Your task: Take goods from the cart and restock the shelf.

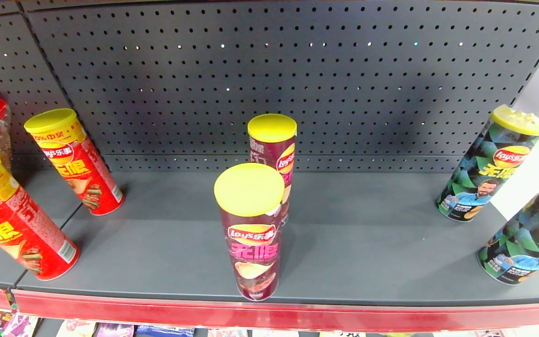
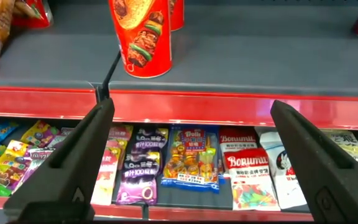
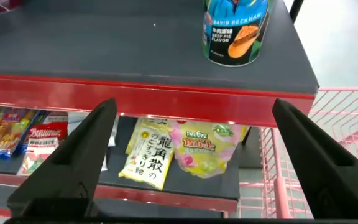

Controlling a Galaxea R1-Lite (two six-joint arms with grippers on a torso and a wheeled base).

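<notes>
Your left claw (image 2: 192,106) gaped wide and empty, pointed at the front edge of the shelf (image 2: 247,62). Candy packets (image 2: 188,158) lay on the tier under it, and a red can (image 2: 143,37) stood just beyond. Your right claw (image 3: 194,104), equally wide, faced a green-black can (image 3: 236,31) near the shelf's end, the pink cart (image 3: 347,155) alongside. Two maroon cans (image 1: 251,229) stood mid-shelf.

Grey shelf (image 1: 372,243), red front lip (image 1: 297,316), maroon cans (image 1: 252,243), red cans (image 1: 80,168), teal-and-black patterned cans (image 1: 482,173), yellow lids (image 1: 249,188)
</notes>
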